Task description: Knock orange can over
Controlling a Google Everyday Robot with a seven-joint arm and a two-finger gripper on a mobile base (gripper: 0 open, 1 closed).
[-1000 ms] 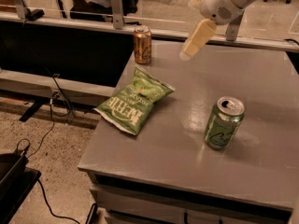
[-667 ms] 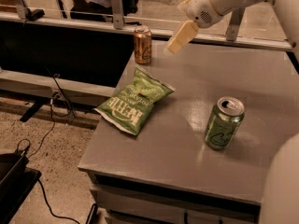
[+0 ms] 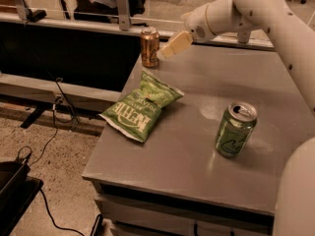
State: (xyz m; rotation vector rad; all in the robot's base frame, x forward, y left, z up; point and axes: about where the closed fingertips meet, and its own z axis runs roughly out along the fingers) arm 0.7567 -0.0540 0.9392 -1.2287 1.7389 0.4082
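The orange can (image 3: 149,46) stands upright at the far left corner of the grey table (image 3: 197,132). It is copper-orange with a silver top. My gripper (image 3: 168,48) reaches in from the right on a white arm, and its cream fingertip lies just to the right of the can, at or very near its side. The green can (image 3: 235,129) stands upright at the right of the table, well apart from the gripper.
A green chip bag (image 3: 142,106) lies flat near the table's left edge, in front of the orange can. A rail and a dark panel run behind the table. Cables lie on the floor at the left.
My gripper has swung left and down across the back of the table, from well right of the orange can to right beside it. The can still stands upright.
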